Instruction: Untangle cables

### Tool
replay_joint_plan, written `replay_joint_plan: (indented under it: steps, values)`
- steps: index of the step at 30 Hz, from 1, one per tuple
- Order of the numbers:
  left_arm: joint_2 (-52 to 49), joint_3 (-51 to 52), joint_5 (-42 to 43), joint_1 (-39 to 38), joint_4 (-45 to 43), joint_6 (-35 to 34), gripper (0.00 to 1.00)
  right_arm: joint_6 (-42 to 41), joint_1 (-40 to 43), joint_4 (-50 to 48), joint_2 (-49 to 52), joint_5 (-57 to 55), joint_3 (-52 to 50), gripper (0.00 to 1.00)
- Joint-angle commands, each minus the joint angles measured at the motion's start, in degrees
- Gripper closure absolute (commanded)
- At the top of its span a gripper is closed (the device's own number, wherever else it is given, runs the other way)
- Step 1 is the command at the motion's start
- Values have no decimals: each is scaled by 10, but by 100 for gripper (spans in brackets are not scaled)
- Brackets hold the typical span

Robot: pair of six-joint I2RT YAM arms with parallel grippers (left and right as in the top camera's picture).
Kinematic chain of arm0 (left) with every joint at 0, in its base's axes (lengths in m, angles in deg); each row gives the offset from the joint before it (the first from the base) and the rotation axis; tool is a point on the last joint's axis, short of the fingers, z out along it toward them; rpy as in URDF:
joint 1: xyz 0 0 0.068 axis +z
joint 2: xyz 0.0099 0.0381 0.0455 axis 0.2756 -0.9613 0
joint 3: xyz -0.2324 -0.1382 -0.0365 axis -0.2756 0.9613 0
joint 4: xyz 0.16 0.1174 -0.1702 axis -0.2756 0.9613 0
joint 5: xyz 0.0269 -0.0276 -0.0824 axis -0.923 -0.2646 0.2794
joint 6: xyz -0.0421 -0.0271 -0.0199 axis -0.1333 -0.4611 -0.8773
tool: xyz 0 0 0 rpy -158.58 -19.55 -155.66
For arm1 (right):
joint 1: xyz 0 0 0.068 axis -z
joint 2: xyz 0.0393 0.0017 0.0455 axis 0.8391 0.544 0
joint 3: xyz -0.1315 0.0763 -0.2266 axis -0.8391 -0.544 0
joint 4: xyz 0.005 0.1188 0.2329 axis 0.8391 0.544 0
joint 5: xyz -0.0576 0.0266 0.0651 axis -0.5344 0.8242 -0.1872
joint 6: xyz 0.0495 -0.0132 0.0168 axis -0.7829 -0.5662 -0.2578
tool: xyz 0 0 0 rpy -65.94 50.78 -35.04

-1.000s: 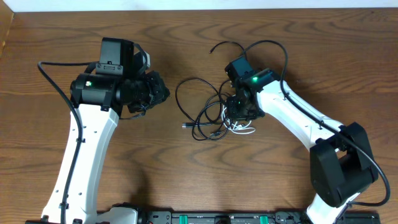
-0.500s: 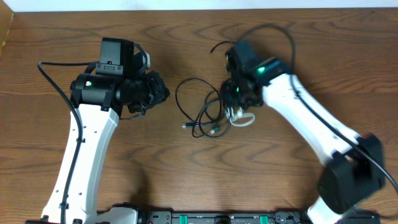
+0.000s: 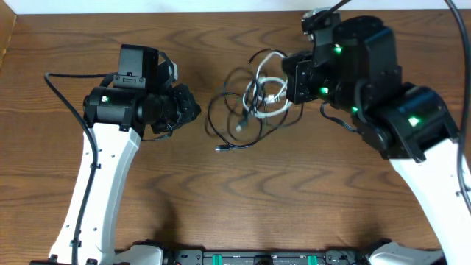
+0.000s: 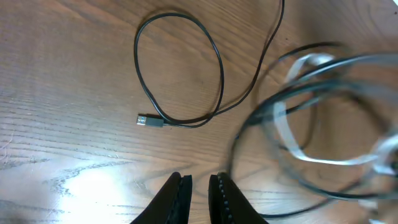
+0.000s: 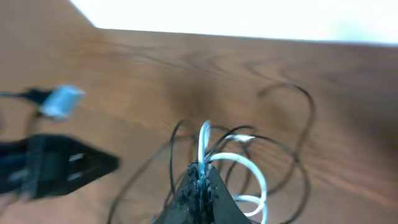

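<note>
My right gripper [image 5: 202, 169] is shut on the white cable [image 5: 250, 165] and holds it off the table, with thin black cables [image 5: 303, 99] looped around it. From overhead the white cable [image 3: 274, 83] hangs at the right gripper [image 3: 288, 82], and black cables [image 3: 218, 103] trail from it leftward down to the table. One black loop [image 4: 219, 68] with a small plug [image 4: 149, 121] lies flat ahead of my left gripper [image 4: 199, 178]. That gripper's jaws are all but together with nothing between them. The left gripper [image 3: 196, 110] sits left of the bundle, apart from it.
The wooden table [image 3: 235, 206] has its far edge [image 3: 221, 12] just behind the arms. The right arm's large links [image 3: 383, 88] rise over the back right. Thicker black arm cables [image 3: 62, 92] run beside the left arm.
The right gripper has closed on the white cable and lifted up and toward the far edge, dragging the tangled black cables with it. The left arm has not moved.
</note>
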Motion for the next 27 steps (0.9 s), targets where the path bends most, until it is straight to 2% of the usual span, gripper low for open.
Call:
replay_joint_plan:
  steps: [1, 5, 7, 10, 13, 15, 19, 23, 27]
  values:
    - [-3, 2, -1, -1, 1, -1, 83, -27, -3, -1, 21, 12, -6, 99]
    - [-3, 2, -1, -1, 1, -1, 83, -9, -2, -64, 18, 183, -5, 99]
    - [-3, 2, -1, -1, 1, -1, 83, -9, 0, -90, 15, 212, -5, 99]
    - [-3, 2, -1, -1, 2, -1, 83, -9, -3, -67, 18, 118, -8, 99]
    - [-3, 2, -1, -1, 2, -1, 83, -9, -19, -28, 40, -63, -32, 99]
    - [-3, 2, -1, -1, 2, -1, 83, -11, -27, -8, 60, -88, -41, 99]
    - [-3, 2, -1, -1, 1, -1, 83, -11, -25, -21, 76, 43, -37, 99]
    - [-3, 2, -1, -1, 1, 0, 83, -11, 2, -66, 51, 186, 17, 99]
    - [-3, 2, -1, -1, 2, 2, 83, -22, 36, -66, 21, 215, 96, 99]
